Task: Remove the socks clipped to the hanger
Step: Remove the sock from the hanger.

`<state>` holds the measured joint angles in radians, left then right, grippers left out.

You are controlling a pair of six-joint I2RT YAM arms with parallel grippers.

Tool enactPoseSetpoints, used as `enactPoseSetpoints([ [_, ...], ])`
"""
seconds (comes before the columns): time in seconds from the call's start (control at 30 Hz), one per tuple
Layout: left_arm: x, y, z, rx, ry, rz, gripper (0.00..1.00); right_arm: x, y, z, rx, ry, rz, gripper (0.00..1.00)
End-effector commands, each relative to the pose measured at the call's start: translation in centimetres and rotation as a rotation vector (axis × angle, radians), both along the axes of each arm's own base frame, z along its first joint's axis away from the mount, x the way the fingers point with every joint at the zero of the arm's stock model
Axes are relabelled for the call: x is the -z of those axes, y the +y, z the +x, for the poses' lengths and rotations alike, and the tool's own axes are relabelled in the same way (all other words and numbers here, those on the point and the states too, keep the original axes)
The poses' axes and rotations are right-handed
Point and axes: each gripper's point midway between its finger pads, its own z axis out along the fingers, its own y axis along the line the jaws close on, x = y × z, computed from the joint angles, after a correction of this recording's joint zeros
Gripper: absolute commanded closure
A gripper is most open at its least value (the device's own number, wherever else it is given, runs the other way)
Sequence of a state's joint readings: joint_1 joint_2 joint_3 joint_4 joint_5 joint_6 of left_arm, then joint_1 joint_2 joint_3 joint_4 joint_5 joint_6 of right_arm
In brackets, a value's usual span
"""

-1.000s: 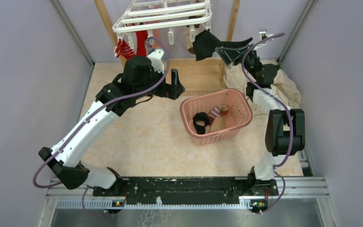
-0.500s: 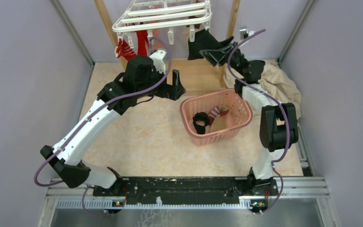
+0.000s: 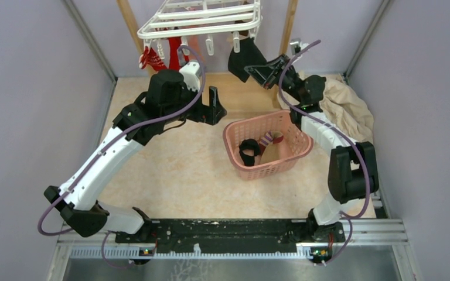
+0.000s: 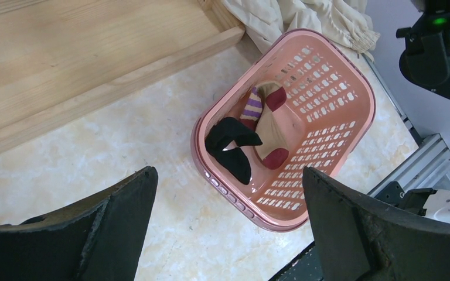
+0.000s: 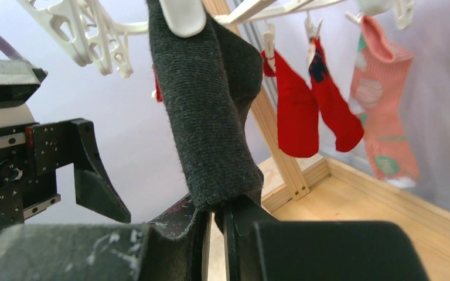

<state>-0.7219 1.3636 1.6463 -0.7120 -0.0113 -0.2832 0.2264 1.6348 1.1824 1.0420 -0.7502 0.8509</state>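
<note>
The white hanger (image 3: 199, 17) hangs at the back between wooden posts. A black sock (image 3: 243, 55) (image 5: 211, 105) dangles from one of its clips (image 5: 181, 14), and my right gripper (image 3: 259, 69) (image 5: 218, 213) is shut on that sock's lower end. Red socks (image 3: 150, 58) (image 5: 296, 111) and a pink sock (image 5: 387, 117) stay clipped further along. My left gripper (image 3: 214, 108) (image 4: 228, 172) is open and holds nothing, hovering left of the pink basket (image 3: 293, 120) (image 4: 211, 170). Inside the basket lie a black sock (image 4: 231, 146) and a beige sock (image 4: 269, 129) with a striped cuff.
The wooden frame's posts (image 3: 130, 23) (image 3: 287, 26) and its base board (image 3: 246, 93) stand under the hanger. A crumpled beige cloth (image 3: 345, 108) lies at the right wall. Pale lavender walls enclose the marbled table (image 3: 176, 175) on both sides.
My right gripper has moved left to the black sock's lower end and closed on it. The left arm has shifted slightly, its gripper still open.
</note>
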Motion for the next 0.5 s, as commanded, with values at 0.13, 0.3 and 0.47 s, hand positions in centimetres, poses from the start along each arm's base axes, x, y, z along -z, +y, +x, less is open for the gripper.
enactPoseSetpoints([
  [0.13, -1.6, 1.0, -0.4, -0.031, -0.024, -0.032, 0.01, 0.0, 2.8, -2.3, 0.038, -0.039, -0.070, 0.92],
  [0.3, -2.5, 0.6, -0.3, -0.033, -0.023, -0.065, 0.01, 1.2, 4.2, -3.1, 0.015, -0.018, -0.088, 0.93],
  [0.47, -4.1, -0.1, -0.2, -0.033, -0.031, -0.125, 0.01, 1.4, 4.7, -3.5, 0.001, -0.010, -0.087, 0.94],
])
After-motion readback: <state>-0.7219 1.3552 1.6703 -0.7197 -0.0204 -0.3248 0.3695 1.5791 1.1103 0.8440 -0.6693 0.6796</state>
